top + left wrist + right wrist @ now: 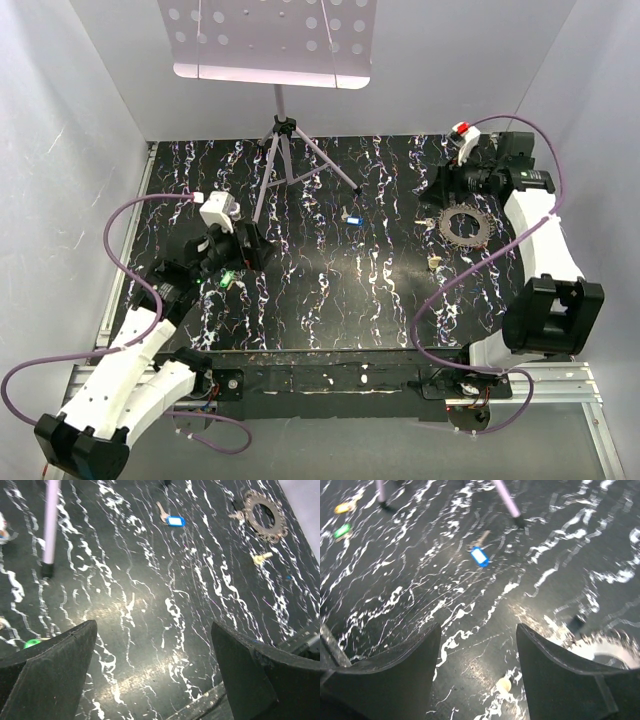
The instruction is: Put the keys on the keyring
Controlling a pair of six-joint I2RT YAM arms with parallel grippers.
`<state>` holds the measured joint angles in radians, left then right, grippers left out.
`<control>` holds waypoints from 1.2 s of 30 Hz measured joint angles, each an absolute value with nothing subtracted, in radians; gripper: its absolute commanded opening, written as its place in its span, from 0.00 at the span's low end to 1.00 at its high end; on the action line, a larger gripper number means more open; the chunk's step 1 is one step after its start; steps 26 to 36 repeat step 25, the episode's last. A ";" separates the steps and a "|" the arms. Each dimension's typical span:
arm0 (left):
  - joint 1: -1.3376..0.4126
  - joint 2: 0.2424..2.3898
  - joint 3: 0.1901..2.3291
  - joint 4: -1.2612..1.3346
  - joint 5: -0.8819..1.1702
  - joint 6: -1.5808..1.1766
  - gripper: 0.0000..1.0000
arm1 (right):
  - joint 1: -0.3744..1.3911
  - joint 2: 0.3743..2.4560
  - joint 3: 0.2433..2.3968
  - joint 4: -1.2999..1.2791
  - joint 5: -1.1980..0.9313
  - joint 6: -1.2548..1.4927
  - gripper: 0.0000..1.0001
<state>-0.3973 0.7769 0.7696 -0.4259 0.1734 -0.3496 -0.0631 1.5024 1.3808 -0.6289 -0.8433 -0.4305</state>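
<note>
The keyring (466,223) lies flat at the right of the table, a grey toothed ring; it also shows in the left wrist view (264,516) and the right wrist view (605,647). A blue key (351,219) (175,521) (479,556) lies mid-table. A cream key (434,262) (262,557) (503,684) lies just below the ring. A green key (226,280) (32,643) (342,530) lies by my left gripper (250,250) (152,630), which is open and empty. A yellow key (344,507) lies far left. My right gripper (440,192) (478,630) is open and empty, above the cream key.
A music stand's tripod (285,150) stands at the back centre, with its legs (50,525) (507,500) reaching onto the table. A small metallic key (236,516) lies against the ring's left rim. White walls close in the left and right sides.
</note>
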 measured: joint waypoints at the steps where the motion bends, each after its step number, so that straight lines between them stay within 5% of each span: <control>1: -0.395 0.773 0.783 -0.439 0.157 -0.339 0.98 | -0.066 1.484 1.376 -0.608 -0.801 -0.381 0.72; 6: -0.389 0.738 0.845 -0.488 0.042 -0.270 0.98 | -0.075 1.279 1.267 -0.487 -0.572 -0.105 0.84; 13: -0.388 0.657 0.862 -0.517 -0.023 -0.244 0.98 | -0.080 1.057 1.226 -0.422 -0.431 0.104 0.85; 36: -0.388 0.542 0.855 -0.534 0.020 -0.320 0.98 | -0.079 1.037 1.164 -0.412 -0.388 0.189 0.86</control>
